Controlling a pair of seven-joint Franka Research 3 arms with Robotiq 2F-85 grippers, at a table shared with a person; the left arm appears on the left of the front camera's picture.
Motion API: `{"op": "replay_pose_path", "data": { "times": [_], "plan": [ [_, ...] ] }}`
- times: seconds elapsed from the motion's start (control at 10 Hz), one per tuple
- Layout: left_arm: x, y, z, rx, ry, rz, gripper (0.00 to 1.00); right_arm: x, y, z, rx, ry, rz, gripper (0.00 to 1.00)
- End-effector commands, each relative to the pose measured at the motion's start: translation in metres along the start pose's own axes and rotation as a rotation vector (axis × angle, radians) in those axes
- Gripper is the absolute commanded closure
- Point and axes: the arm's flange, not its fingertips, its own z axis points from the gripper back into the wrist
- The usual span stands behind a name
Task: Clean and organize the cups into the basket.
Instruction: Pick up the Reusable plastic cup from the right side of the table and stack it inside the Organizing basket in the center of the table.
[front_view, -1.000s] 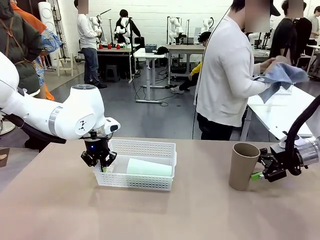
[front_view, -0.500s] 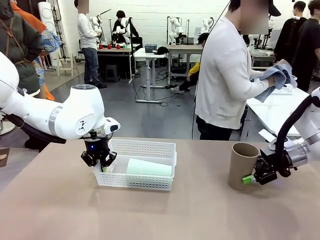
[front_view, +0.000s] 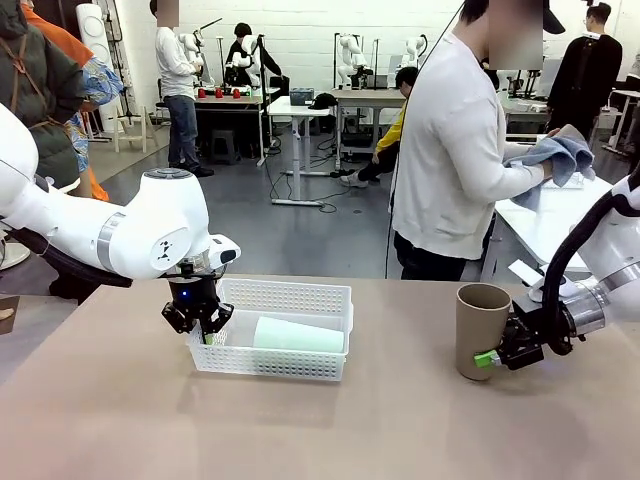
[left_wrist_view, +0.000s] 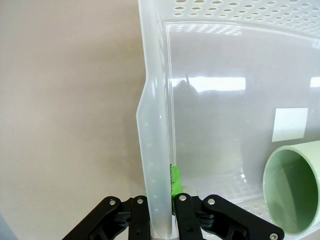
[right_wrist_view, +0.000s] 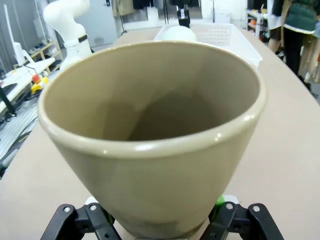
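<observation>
Front view across table (front_view: 330, 430), wrist views close on basket (left_wrist_view: 155, 125), cup (right_wrist_view: 150, 165)

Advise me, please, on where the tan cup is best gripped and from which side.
Grip the tan cup low on its body, near the base, where the taper makes it narrowest, coming in level from the robot's right. It stands upright on the table with that side free, and the right tool clasps it there.

On the tabletop (front_view: 380, 430): basket (front_view: 290, 297) left of centre, left gripper (front_view: 200, 320) clamped on its left wall, mint cup (front_view: 298, 335) lying inside. Near right edge, tan cup (front_view: 480, 325) upright, right gripper (front_view: 497, 357) gripping its base.
</observation>
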Motion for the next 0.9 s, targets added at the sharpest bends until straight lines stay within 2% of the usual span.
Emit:
{"op": "replay_pose_path", "data": {
  "times": [0.0,0.1,0.2,0.3,0.5,0.8],
  "plan": [
    [0.000,0.000,-0.002,0.002,0.002,-0.001,1.00,-0.001,-0.003,0.004,0.012,-0.010,0.027,0.65],
    [0.000,0.000,-0.002,0.002,0.002,-0.001,1.00,0.004,-0.001,0.010,-0.019,-0.034,0.002,1.00],
    [0.000,0.000,-0.002,0.002,0.002,-0.001,1.00,0.021,0.003,0.023,-0.079,-0.065,-0.060,1.00],
    [0.000,0.000,-0.002,0.002,0.002,-0.001,1.00,0.051,0.012,0.041,-0.081,-0.089,-0.162,1.00],
    [0.000,0.000,-0.002,0.002,0.002,-0.001,1.00,0.116,0.033,0.081,-0.148,-0.098,-0.222,1.00],
    [0.000,0.000,-0.002,0.002,0.002,-0.001,1.00,0.173,0.058,0.107,-0.182,-0.079,-0.232,1.00]
  ]
}}
